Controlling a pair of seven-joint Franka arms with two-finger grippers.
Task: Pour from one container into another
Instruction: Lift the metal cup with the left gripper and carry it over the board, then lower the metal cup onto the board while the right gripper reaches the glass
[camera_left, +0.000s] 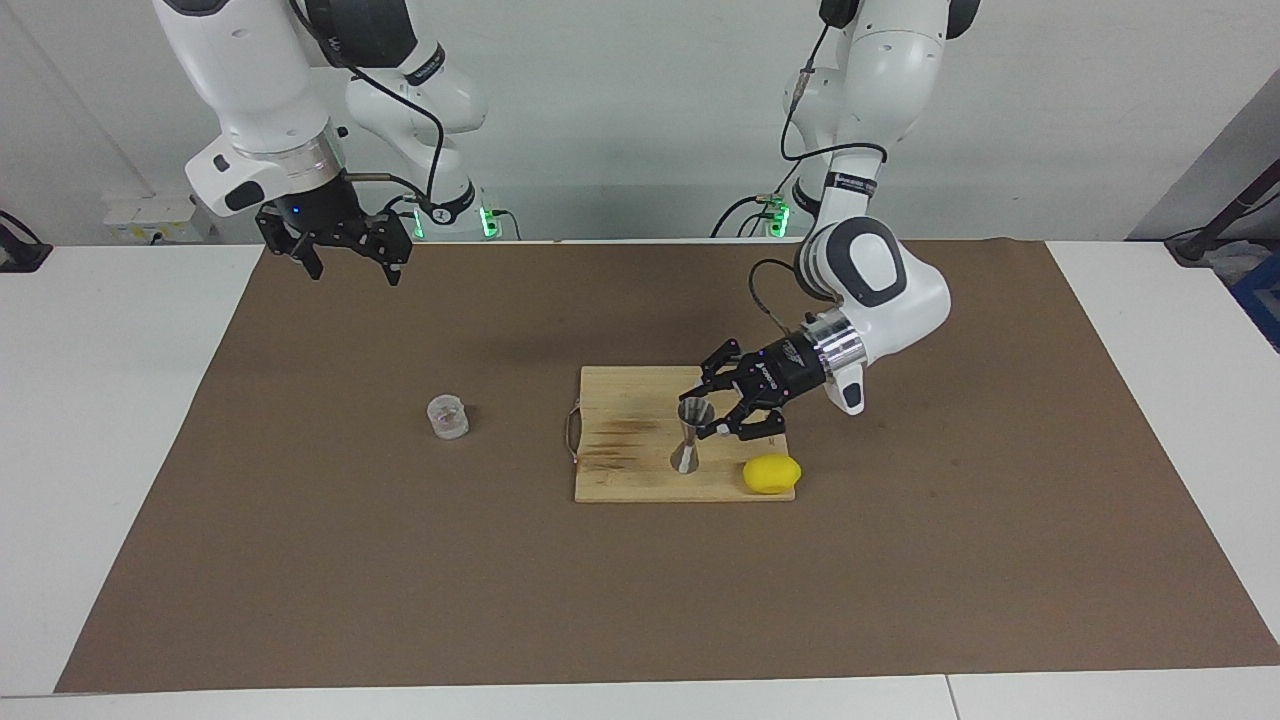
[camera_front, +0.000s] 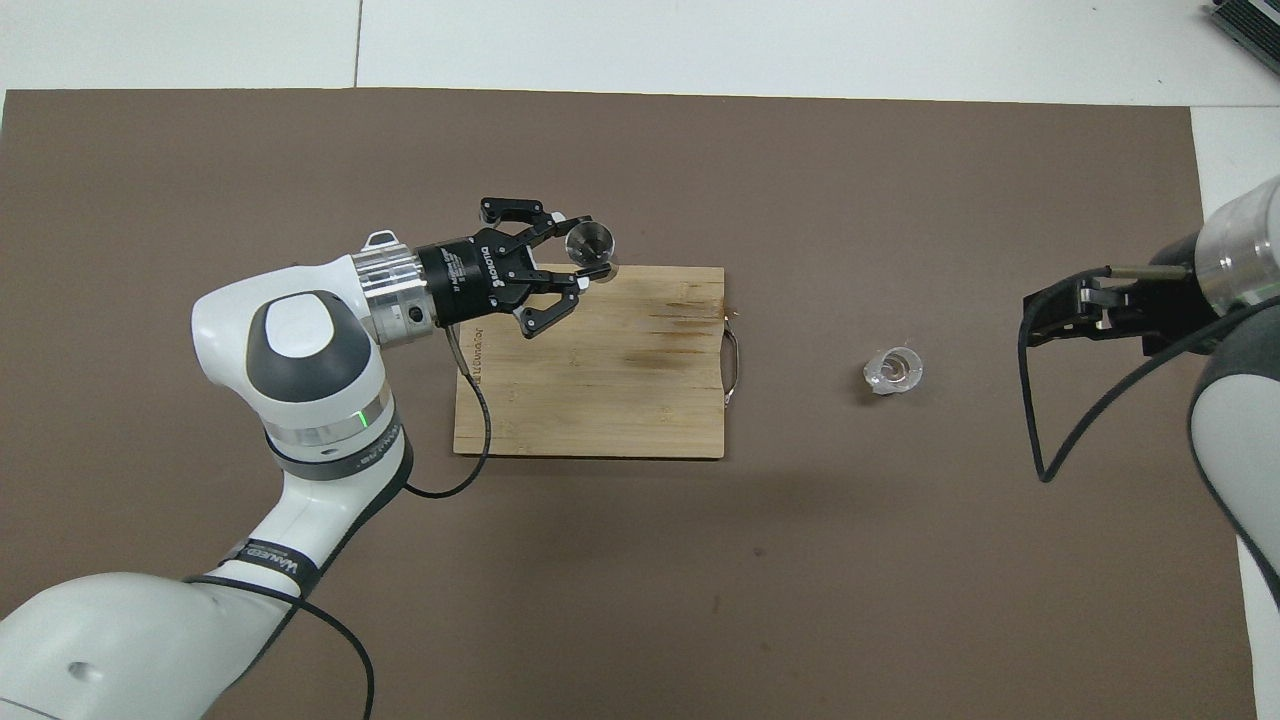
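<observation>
Facing view: the jigger (camera_left: 690, 430) is gripped near its upper cone by the left tool (camera_left: 712, 418) and held upright over the cutting board (camera_left: 640, 395), close to the lemon (camera_left: 771, 473). A slip is judged possible, as the hold is narrow. The clear cup (camera_left: 447, 416) stands apart toward the right arm's end of the tabletop (camera_left: 300, 560), beneath no tool; the right tool (camera_left: 352, 260) waits, unclenched and empty.

The jigger (camera_left: 690, 436) is shiny grey metal. The cup (camera_left: 447, 416) is clear plastic or glass. The cutting board (camera_left: 640, 470) is pale, stained wood with a matt grain. The mat (camera_left: 400, 580) is matt brown. The lemon (camera_left: 771, 473) looks smooth and yellow.
</observation>
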